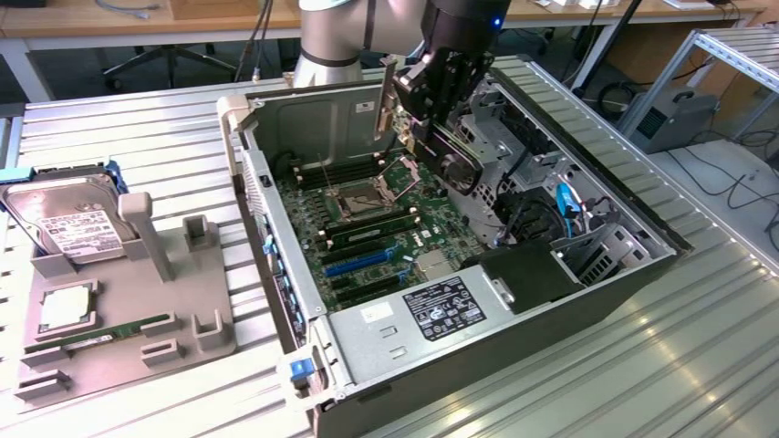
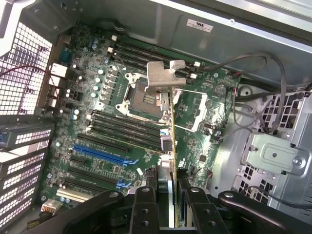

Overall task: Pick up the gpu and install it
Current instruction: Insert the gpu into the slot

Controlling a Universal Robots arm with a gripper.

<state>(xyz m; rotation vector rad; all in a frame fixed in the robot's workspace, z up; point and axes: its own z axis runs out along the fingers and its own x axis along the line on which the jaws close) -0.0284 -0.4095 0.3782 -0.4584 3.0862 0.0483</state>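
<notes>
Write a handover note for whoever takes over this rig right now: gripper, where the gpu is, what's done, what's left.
Gripper: fingers shut on the gpu, held edge-on with its silver bracket at the end away from the fingers.
Position: above the motherboard inside the open computer case, apparently not in any slot.
Done: gpu picked up.
Left: the gpu is not yet seated; the blue slot is empty.
</notes>
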